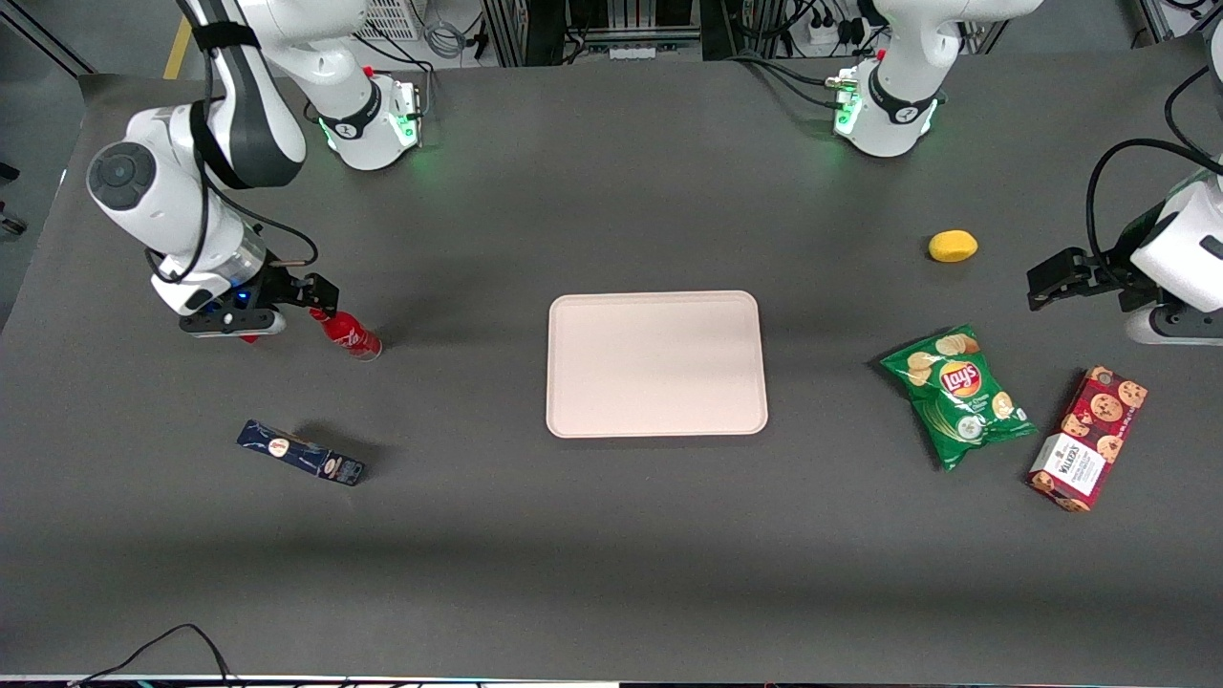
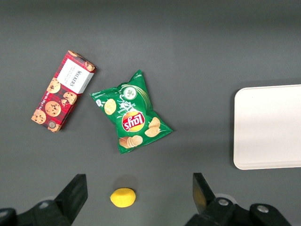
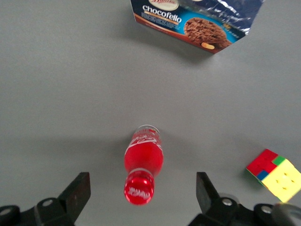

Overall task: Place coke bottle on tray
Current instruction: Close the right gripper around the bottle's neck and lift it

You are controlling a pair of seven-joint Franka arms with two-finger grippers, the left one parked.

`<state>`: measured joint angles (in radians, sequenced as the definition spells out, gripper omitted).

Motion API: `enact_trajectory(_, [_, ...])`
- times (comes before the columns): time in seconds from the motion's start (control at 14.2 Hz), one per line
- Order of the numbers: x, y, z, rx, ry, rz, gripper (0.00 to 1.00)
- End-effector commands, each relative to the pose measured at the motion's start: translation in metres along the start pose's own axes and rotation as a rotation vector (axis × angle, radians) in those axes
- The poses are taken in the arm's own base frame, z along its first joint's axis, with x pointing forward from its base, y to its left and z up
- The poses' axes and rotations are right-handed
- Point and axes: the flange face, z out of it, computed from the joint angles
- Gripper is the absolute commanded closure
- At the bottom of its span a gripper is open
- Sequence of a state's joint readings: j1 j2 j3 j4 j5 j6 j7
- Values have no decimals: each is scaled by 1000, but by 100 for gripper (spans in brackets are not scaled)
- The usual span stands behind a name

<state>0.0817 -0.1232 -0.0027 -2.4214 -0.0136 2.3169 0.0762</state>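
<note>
The coke bottle (image 1: 350,335) is a slim red bottle with a red cap, standing upright on the dark table toward the working arm's end. My right gripper (image 1: 320,298) hovers just above it, open. In the right wrist view the bottle's cap (image 3: 139,189) sits between the two spread fingers (image 3: 79,189), touching neither, and the gripper (image 3: 143,192) holds nothing. The pale pink tray (image 1: 656,363) lies flat at the middle of the table with nothing on it, and its edge (image 2: 268,127) also shows in the left wrist view.
A dark blue cookie box (image 1: 301,452) lies nearer the front camera than the bottle. A coloured cube (image 3: 275,175) sits beside the gripper. Toward the parked arm's end lie a green chips bag (image 1: 958,394), a red cookie box (image 1: 1088,438) and a yellow lemon (image 1: 953,246).
</note>
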Motion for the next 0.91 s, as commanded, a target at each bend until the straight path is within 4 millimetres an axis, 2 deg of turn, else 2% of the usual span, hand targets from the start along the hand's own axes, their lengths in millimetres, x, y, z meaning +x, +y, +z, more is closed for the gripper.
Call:
enact_trajectory(0.0, [-10,-4,26,-10,13,-10,0])
enact_trajectory(0.21, [-18,-4,38,-7,30,-16,0])
enact_trajectory(0.49, [-20,-5,39,-10,25,-35,1])
enact_trajectory(0.7, [-22,-5,39,-12,21,-39,20])
enact_trajectory(0.84, [-23,-6,40,-12,18,-49,41])
